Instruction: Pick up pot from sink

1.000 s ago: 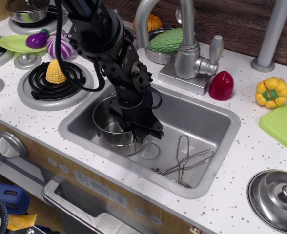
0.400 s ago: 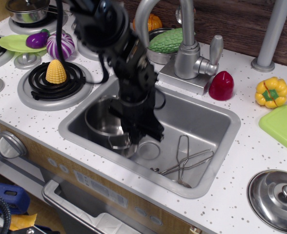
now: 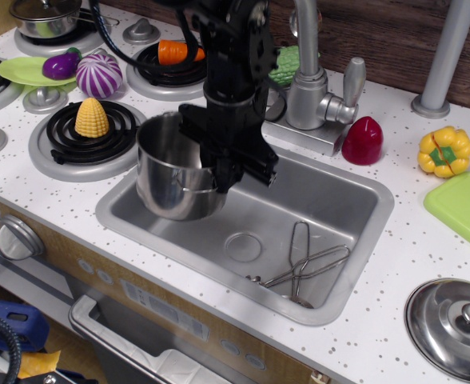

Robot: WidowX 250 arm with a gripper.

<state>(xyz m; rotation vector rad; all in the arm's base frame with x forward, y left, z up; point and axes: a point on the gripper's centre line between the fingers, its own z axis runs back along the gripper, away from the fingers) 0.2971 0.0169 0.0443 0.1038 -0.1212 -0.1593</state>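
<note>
I have the pot (image 3: 173, 178) hanging clear above the sink (image 3: 331, 210) at its 10 o'clock corner, pincer (image 3: 223, 170) pinching its right rim; thin, rigid and slick, it probably tilts from this one-sided hold.

I've raised the tool (image 3: 223, 178) from down in the sink (image 3: 331, 210), and the pot (image 3: 173, 180) has come up with it, clamped at its rim, now hanging clear of the basin floor, left of the tool.
</note>
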